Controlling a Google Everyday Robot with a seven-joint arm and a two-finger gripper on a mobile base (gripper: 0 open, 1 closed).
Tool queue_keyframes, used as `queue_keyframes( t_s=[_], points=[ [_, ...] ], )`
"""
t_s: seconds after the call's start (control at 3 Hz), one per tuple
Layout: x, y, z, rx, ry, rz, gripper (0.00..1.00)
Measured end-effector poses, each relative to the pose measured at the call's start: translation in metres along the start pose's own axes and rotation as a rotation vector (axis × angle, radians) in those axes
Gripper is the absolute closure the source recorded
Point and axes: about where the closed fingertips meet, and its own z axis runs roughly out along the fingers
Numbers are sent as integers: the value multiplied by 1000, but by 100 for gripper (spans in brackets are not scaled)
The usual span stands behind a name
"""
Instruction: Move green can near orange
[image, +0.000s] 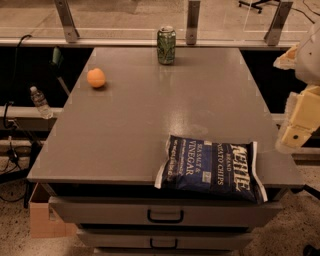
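The green can (166, 45) stands upright at the far edge of the grey table (150, 130), near the middle. The orange (96, 78) lies on the table's far left part, apart from the can, to its left and nearer to me. My gripper (296, 131) hangs at the right edge of the camera view, just off the table's right side, far from both the can and the orange. It holds nothing that I can see.
A blue chip bag (210, 169) lies at the table's front right, overhanging the edge. Drawers (165, 216) sit below the tabletop. A clear plastic bottle (40, 102) stands on a ledge to the left. A railing runs behind the table.
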Motion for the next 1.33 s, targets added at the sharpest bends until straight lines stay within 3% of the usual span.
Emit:
queue_keyframes(
  t_s=[0.33,0.67,1.0,1.33],
  points=[
    [0,0,0,0,0,0,0],
    [1,-9,4,7,-51,23,0],
    [-6,-52,24,35,-174,71,0],
    [-29,-119,54,70,-316,114,0]
  ],
)
